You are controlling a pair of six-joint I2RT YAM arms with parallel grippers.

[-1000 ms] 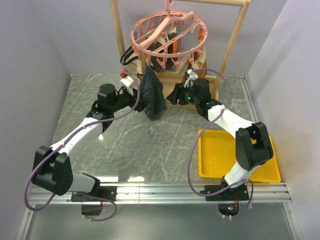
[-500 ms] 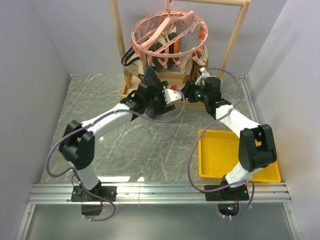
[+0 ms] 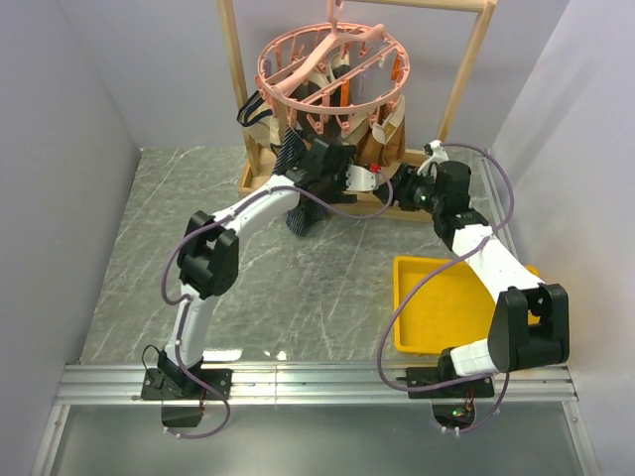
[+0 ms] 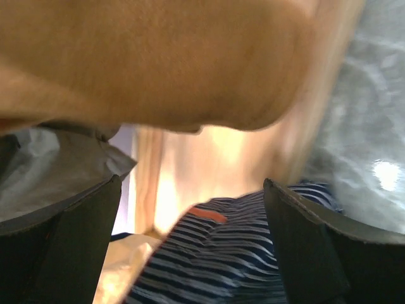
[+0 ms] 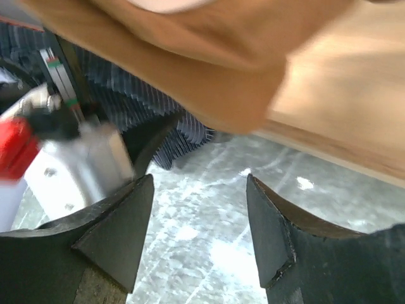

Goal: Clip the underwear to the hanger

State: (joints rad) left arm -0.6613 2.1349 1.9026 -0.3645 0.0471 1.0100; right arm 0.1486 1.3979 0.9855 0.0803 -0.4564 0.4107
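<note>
Left pincer (image 4: 190,212) agape, underwear (image 4: 243,256) seemingly just ahead

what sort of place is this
Probably a robot test cell, not a home: left arm and right arm bolted to a metal rail, plain walls boxing in the table, a pink clip hanger staged on a wooden rack.

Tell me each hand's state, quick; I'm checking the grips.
Left hand: open, nothing held.
Right hand: open, nothing held.
</note>
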